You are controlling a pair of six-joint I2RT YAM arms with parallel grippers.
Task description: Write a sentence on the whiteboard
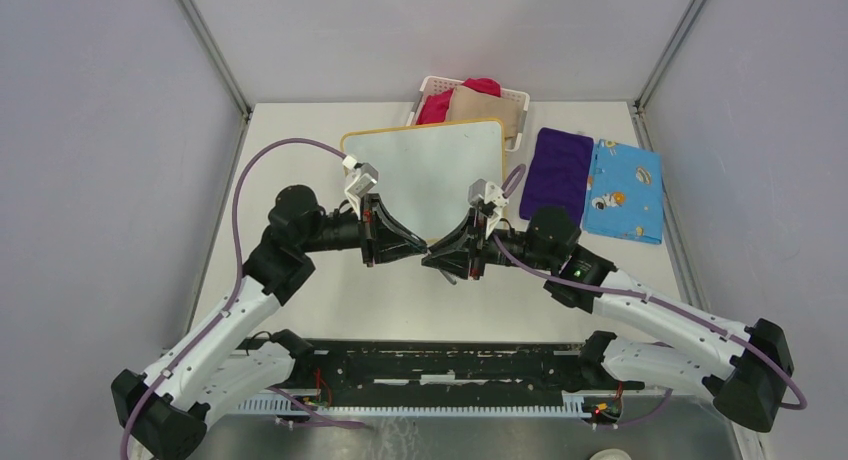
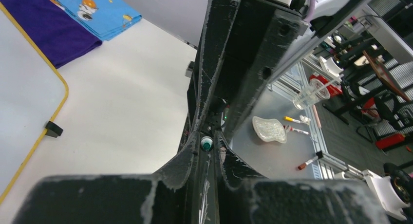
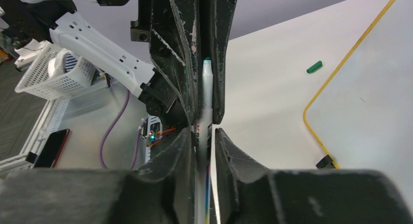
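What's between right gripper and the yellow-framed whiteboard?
A small green cap lies on the white table between the right gripper and the white, yellow-framed whiteboard; the right wrist view shows it.

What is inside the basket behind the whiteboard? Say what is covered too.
A red cloth and a beige cloth fill the basket. Anything under them is covered, and the whiteboard hides part of the basket's near side.

Whiteboard (image 1: 425, 170) on surface (image 1: 300, 310); basket (image 1: 432, 84) behind it, cloths (image 1: 558, 170) at its right; left pincer (image 1: 415, 246) meets right pincer (image 1: 440, 254) before it, marker (image 3: 207, 102) between.
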